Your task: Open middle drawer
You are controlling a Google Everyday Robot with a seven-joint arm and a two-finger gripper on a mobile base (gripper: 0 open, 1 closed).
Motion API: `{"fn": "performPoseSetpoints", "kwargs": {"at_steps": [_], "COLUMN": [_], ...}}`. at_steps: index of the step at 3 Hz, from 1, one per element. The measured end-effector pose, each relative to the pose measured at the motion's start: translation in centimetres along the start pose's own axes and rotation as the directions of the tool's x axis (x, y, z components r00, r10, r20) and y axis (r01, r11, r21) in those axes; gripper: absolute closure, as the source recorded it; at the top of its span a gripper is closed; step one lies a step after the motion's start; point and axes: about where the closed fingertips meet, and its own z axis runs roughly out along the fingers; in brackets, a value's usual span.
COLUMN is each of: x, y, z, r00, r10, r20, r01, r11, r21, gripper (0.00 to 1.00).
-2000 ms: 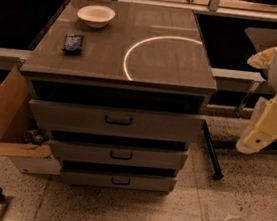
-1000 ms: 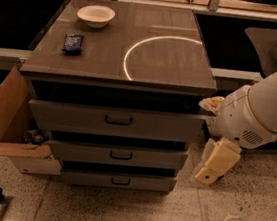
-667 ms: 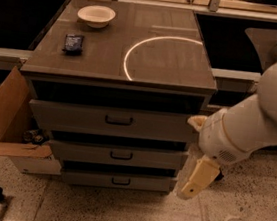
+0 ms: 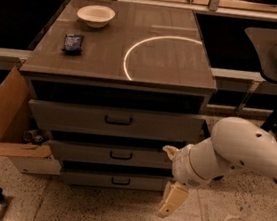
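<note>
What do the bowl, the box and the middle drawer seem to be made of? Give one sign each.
The bowl: likely glazed ceramic or plastic, smooth white sheen. The box: brown cardboard, matt folded flap. The middle drawer: grey, matt, possibly painted metal or laminate. The gripper hangs right of the lower drawers.

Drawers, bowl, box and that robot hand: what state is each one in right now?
top drawer: looks shut.
middle drawer: looks shut, handle untouched.
bottom drawer: looks shut.
bowl: upright, looks empty.
cardboard box: flaps open.
gripper: low at the drawers' right end, away from every handle.
</note>
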Motion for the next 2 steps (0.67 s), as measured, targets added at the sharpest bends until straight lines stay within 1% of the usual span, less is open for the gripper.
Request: {"fn": "performPoseSetpoints", "kwargs": {"at_steps": [1,2], "x": [0.0,1.4], "y": [0.0,-0.4], "z": [0.0,2.7], "r00": [1.0,1.0], "r10": [0.0,0.003], "r20": [0.0,-0.001], "r01": [0.0,-0.003], "r11": [1.0,1.0], "r21": [0.0,-0.003], "gripper": [0.0,0.0]}}
